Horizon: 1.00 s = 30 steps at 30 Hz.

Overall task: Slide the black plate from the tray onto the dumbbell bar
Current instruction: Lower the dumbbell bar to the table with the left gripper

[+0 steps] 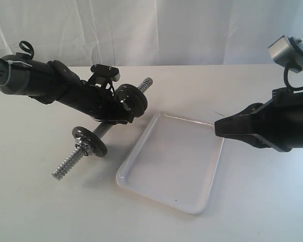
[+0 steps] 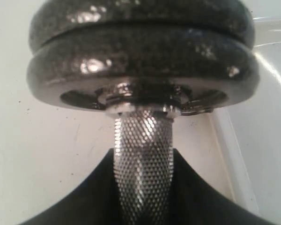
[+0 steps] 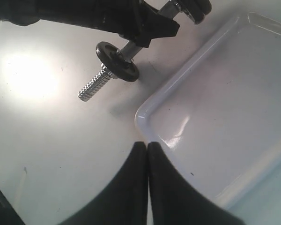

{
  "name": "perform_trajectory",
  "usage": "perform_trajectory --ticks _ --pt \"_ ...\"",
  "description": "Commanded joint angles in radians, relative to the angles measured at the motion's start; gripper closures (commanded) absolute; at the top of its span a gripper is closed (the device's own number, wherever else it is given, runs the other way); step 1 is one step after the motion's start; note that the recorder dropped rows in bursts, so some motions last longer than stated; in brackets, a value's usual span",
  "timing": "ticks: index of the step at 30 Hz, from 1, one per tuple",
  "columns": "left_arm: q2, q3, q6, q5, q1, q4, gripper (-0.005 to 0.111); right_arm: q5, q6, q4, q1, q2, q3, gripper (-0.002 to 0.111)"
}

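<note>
The dumbbell bar lies slanted on the table left of the tray. My left gripper is shut on its knurled middle. Just beyond the fingers, two black discs sit pressed together on the bar's far end. The outer one is the black plate, against the inner disc; from outside the pair shows as one dark lump. A single smaller disc sits toward the near threaded end. The white tray holds nothing. My right gripper hovers over the tray's right rim, shut and empty.
The far threaded tip pokes out past the disc pair toward the back. The left arm stretches in from the left edge. A white cloth backdrop hangs behind the table. In the right wrist view the tray corner lies just ahead of the fingertips.
</note>
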<state>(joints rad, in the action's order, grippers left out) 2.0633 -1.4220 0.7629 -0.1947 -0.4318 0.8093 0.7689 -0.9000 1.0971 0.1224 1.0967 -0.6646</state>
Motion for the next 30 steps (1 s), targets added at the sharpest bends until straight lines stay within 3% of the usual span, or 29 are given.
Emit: perform_trajectory --ticks 1,27,30 --pt "-0.059 -0.039 -0.006 0.044 0.0 0.072 0.107 0.009 -0.002 0.012 -0.004 -0.007 0.007 0.108" --pt "-0.014 -0.039 -0.004 0.001 0.0 0.072 0.107 0.018 -0.007 0.012 -0.001 -0.007 0.007 0.108" --pt "-0.014 -0.039 -0.004 -0.005 0.0 0.072 0.1 0.018 -0.01 0.012 -0.001 -0.007 0.007 0.108"
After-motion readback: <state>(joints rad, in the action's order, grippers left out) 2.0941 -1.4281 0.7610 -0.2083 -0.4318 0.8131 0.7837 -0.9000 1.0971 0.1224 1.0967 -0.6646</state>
